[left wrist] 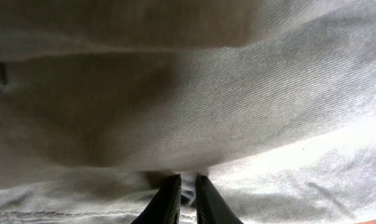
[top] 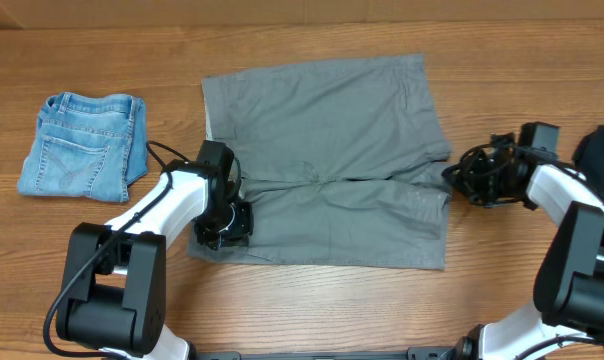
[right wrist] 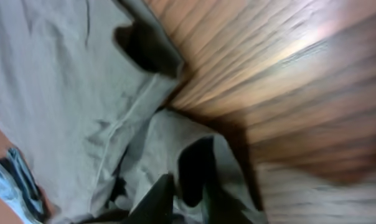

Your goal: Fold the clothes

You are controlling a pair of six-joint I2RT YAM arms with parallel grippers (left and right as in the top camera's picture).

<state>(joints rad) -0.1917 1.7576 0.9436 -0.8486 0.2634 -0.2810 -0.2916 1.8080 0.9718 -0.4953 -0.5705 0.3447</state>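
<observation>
Pinching grey shorts (top: 327, 160): left pincer (left wrist: 187, 182) at one edge, right pincer (top: 454, 175) opposite.

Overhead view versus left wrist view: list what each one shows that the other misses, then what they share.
Only overhead: the denim shorts lying at far left, a black garment at the right edge, the right claw at the right edge of the grey shorts, and the wooden table. Only left wrist: the fabric's weave up close, and the left claw with its fingers nearly together and cloth pinched between them. Both: the grey shorts and the left claw.
</observation>
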